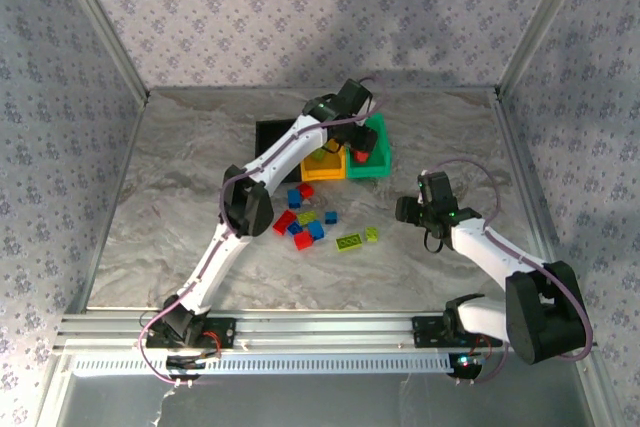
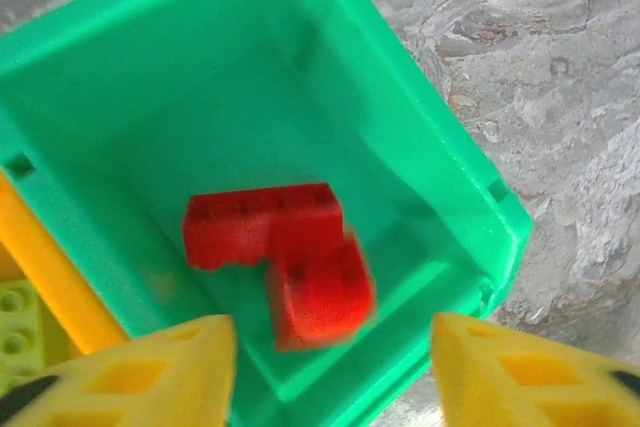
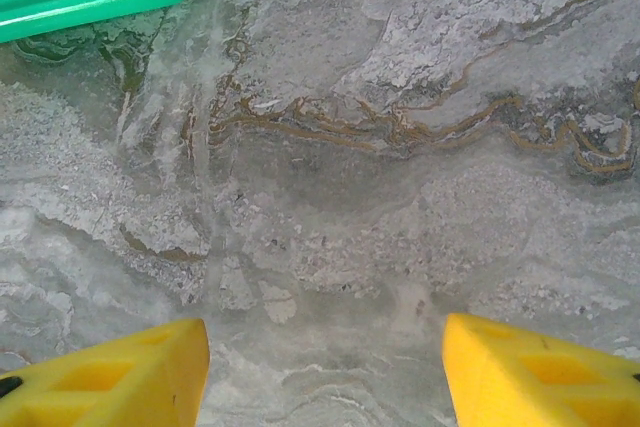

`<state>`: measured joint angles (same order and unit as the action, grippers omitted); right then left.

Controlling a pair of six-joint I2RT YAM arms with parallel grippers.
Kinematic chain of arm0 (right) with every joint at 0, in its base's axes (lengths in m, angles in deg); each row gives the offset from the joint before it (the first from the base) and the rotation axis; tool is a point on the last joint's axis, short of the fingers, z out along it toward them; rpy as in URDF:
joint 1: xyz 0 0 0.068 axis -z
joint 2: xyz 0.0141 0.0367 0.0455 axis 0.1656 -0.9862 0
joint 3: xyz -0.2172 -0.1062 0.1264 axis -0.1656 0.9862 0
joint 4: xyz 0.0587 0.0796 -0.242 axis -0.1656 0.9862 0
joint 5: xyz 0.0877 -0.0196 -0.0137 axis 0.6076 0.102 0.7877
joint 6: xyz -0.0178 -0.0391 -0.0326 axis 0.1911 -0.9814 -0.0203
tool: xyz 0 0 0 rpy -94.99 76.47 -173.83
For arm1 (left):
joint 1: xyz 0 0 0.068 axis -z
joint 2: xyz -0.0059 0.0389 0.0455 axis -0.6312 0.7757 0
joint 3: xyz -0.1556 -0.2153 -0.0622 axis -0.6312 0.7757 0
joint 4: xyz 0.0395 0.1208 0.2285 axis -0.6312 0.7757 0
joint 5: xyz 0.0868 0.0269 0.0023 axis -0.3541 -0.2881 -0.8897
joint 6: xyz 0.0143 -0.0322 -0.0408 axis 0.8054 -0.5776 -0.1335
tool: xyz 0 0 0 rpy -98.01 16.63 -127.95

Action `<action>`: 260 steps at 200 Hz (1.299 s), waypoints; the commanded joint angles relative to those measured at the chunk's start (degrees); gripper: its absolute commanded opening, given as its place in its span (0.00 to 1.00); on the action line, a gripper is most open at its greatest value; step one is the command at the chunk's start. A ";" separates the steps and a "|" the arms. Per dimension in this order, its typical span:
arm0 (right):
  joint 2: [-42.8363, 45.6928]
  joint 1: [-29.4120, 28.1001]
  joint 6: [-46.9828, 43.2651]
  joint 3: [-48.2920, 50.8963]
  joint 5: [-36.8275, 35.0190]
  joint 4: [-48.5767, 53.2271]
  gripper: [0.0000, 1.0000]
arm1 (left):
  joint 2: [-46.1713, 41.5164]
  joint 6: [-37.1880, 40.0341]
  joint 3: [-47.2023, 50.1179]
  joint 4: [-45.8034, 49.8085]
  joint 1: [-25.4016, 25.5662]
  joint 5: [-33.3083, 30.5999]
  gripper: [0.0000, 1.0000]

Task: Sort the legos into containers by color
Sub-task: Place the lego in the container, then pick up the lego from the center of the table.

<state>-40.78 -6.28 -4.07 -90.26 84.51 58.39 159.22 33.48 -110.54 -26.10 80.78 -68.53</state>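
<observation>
Legos (image 1: 305, 222) in red, blue and yellow-green lie loose in a tight cluster on the marble surface (image 1: 180, 207), just in front of the row of bins. At the cluster's right edge a flat yellow-green plate (image 1: 348, 242) lies with its long axis roughly left to right in the top view, its right end tipped slightly away from the arms. The black bin (image 1: 268, 139), the orange-yellow bin (image 1: 320, 173) and the green bin (image 2: 400, 127) stand joined in that order, left to right.

The left pincer (image 2: 332, 332) hangs over the green bin with its yellow fingers spread apart and nothing between them. Below it, inside the bin, a long red brick (image 2: 255, 227) lies with its long axis across the wrist view. A second red brick (image 2: 322, 297) sits at its right end, nearer the pincer. This one is blurred, so whether it rests on the bin floor is hard to say.

The right pincer (image 3: 325, 332) is held over bare surface, near the green bin's corner. Its fingers are parted and empty.
</observation>
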 commanded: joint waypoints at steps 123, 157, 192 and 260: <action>-0.05 -1.74 -0.25 0.35 -2.59 0.03 0.65 | -31.44 -3.00 45.76 -24.27 -1.59 -0.19 0.67; -0.70 -1.82 -0.34 0.09 -2.05 -0.13 0.65 | -41.45 -3.77 61.90 -31.22 -3.93 -0.97 0.66; -1.78 -2.11 -0.61 -0.44 -1.28 0.05 0.65 | -49.57 -3.90 74.60 -36.52 -6.58 -1.53 0.65; -3.72 -2.95 0.80 -1.07 3.76 -0.16 0.65 | -59.42 -3.97 89.71 -39.71 -9.59 -5.29 0.65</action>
<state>-43.16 -8.40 -4.00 -90.02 84.08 58.08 103.99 29.87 -24.32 -62.36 72.26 -71.74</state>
